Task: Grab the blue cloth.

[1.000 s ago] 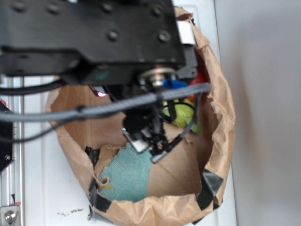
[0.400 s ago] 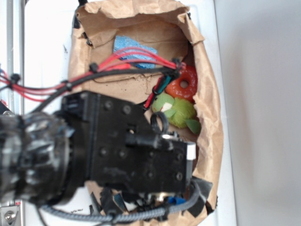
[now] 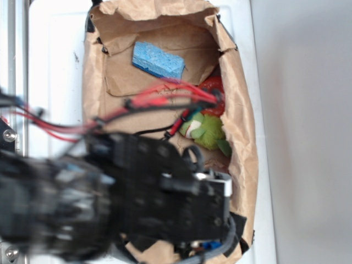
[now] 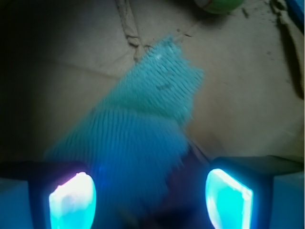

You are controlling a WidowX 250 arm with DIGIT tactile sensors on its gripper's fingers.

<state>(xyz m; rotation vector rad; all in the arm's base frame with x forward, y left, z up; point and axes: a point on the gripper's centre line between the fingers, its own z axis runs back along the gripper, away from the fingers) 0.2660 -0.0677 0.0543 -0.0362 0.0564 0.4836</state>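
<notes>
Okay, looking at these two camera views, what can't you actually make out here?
- Blue cloth: hidden in the exterior view behind the blurred arm; motion-blurred in the wrist view, its near end lost in shadow.
- Pincer: hidden in the exterior view; the wrist view shows only its glowing fingertips, spread apart.
- Red toy: mostly hidden by cables.
- Green plush: cut off by the wrist view's top edge.

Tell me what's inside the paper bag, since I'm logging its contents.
In the paper bag: a blue sponge, a green plush toy and something red behind the cables. The wrist view shows the blue cloth below the open gripper. The arm covers the bag's lower part.
</notes>
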